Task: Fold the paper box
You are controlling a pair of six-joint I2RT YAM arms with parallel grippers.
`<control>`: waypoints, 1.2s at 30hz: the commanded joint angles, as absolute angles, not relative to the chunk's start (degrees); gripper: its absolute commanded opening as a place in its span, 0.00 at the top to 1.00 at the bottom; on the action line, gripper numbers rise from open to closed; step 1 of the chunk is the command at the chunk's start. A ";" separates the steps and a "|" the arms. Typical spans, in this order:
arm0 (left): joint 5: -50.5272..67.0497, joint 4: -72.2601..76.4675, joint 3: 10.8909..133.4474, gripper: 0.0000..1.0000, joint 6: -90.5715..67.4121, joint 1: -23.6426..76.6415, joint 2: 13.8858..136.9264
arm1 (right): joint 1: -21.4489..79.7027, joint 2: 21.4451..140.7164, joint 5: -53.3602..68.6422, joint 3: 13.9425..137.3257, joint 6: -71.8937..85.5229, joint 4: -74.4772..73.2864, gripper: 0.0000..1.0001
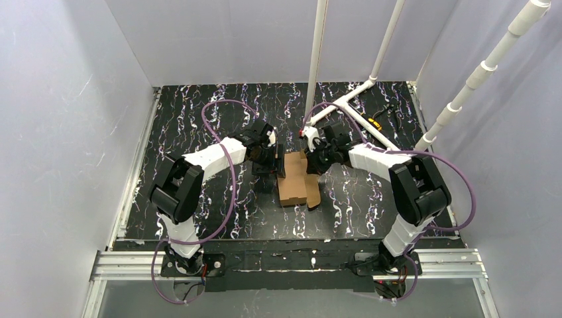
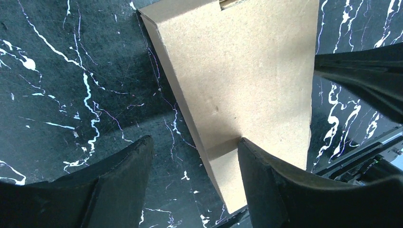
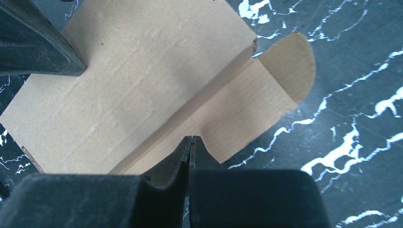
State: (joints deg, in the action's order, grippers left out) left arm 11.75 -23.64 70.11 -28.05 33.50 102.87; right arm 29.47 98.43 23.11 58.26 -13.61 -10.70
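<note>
1. The paper box [image 1: 295, 182] lies on the black marbled table [image 1: 199, 132], about mid-table, between the 2 arms and a little nearer than their grippers.
2. It is plain brown cardboard, folded flat-looking from above, with a rounded flap [image 3: 290, 61] spread out on the table at its right side.
3. The left gripper [image 1: 275, 159] is at the box's far left edge with its fingers apart.
4. In the left wrist view, the left gripper [image 2: 194, 147] straddles the box's [image 2: 247, 85] long left edge: 1 finger [image 2: 266, 171] is over the cardboard, the other over bare table. Nothing is pinched between them.
5. The right gripper [image 1: 315, 159] is at the far right side of the box, fingers pressed together.
6. In the right wrist view, the right gripper's [image 3: 190, 140] joined tips point down at the flap itself; I cannot tell whether they touch it.
7. White pipes [image 1: 317, 59] stand at the back of the table.
</note>
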 commanded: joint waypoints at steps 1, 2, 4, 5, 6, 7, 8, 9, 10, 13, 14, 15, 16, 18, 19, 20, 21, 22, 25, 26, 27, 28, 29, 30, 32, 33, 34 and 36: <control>8.92 -27.87 70.20 0.37 -25.55 33.13 104.22 | 27.54 95.09 26.38 58.66 -17.05 -12.92 0.91; 8.96 -27.82 70.21 0.36 -25.63 33.08 103.90 | 27.17 94.95 27.58 58.86 -17.95 -13.63 0.90; 8.81 -27.82 70.35 0.35 -25.75 33.05 103.37 | 26.56 94.54 29.92 59.26 -20.56 -15.72 0.88; 8.79 -27.86 70.56 0.35 -25.83 33.05 103.05 | 26.22 94.16 31.49 59.32 -22.15 -16.72 0.87; 8.97 -27.94 70.80 0.34 -25.85 33.00 102.54 | 25.93 93.80 32.90 59.48 -23.96 -17.81 0.86; 9.11 -28.02 71.07 0.33 -25.93 32.98 102.15 | 25.66 93.39 33.97 59.69 -25.53 -18.97 0.84; 9.18 -27.99 71.38 0.32 -26.00 32.96 101.54 | 25.40 93.05 34.98 59.90 -27.02 -20.00 0.83; 9.35 -27.91 71.65 0.31 -26.08 32.92 100.92 | 24.99 92.59 36.22 60.05 -28.61 -21.13 0.82; 9.52 -27.80 72.06 0.30 -26.22 32.83 100.22 | 24.59 92.15 37.41 60.34 -30.60 -22.60 0.79; 9.76 -27.04 72.75 0.23 -26.41 32.62 97.34 | 23.16 90.63 39.71 60.04 -34.17 -24.82 0.73; 9.87 -26.52 72.65 0.21 -26.46 32.54 95.89 | 22.67 90.17 40.56 59.77 -35.15 -25.38 0.71; 10.04 -26.19 72.55 0.21 -26.46 32.45 95.16 | 22.33 89.76 41.28 59.61 -36.10 -26.05 0.69; 10.14 -25.66 72.36 0.20 -26.46 32.37 94.06 | 22.02 89.35 41.91 59.54 -36.96 -26.70 0.67; 10.27 -24.74 71.66 0.19 -26.46 32.11 91.86 | 21.43 88.64 43.10 59.36 -38.44 -27.66 0.63; 10.39 -23.99 71.17 0.19 -26.60 31.90 90.42 | 21.25 88.29 43.53 59.28 -38.99 -28.07 0.61; 10.56 -23.22 70.19 0.19 -26.80 31.72 89.17 | 21.00 87.98 43.89 59.18 -39.48 -28.27 0.59; 10.78 -22.27 69.36 0.18 -27.07 31.54 87.91 | 20.74 87.74 44.16 58.89 -39.76 -28.30 0.57; 11.12 -21.37 68.48 0.17 -27.38 31.35 86.73 | 20.54 87.54 44.40 58.69 -39.87 -28.22 0.56; 11.17 -19.64 65.78 0.16 -27.89 30.76 83.07 | 19.79 87.29 44.53 58.32 -40.02 -28.22 0.55; 11.16 -19.08 64.79 0.15 -28.06 30.45 81.70 | 19.51 87.30 44.69 58.33 -40.01 -28.21 0.55; 11.16 -18.55 63.72 0.15 -28.43 30.16 80.29 | 19.25 87.28 44.77 58.27 -39.95 -28.16 0.55; 11.13 -17.94 62.46 0.14 -28.77 29.74 78.83 | 19.03 87.28 44.82 58.27 -39.91 -28.05 0.55; 11.42 -17.29 61.18 0.13 -29.19 29.25 77.42 | 18.85 87.34 44.91 58.19 -39.94 -28.04 0.55; 11.94 -16.40 59.55 0.12 -29.96 28.49 75.84 | 18.74 87.30 45.03 58.17 -40.03 -28.08 0.55; 13.58 -13.63 55.72 0.07 -32.14 26.55 72.09 | 18.55 87.28 45.38 58.10 -40.20 -28.19 0.55; 14.64 -12.14 53.55 0.05 -33.46 24.94 70.33 | 18.47 87.28 45.54 58.05 -40.29 -28.21 0.55; 15.53 -10.63 51.48 0.02 -34.80 23.72 68.39 | 18.46 87.28 45.67 58.01 -40.50 -28.26 0.55; 18.32 -7.19 45.99 0.02 -37.73 21.05 64.42 | 18.38 87.28 46.06 58.01 -41.28 -28.84 0.55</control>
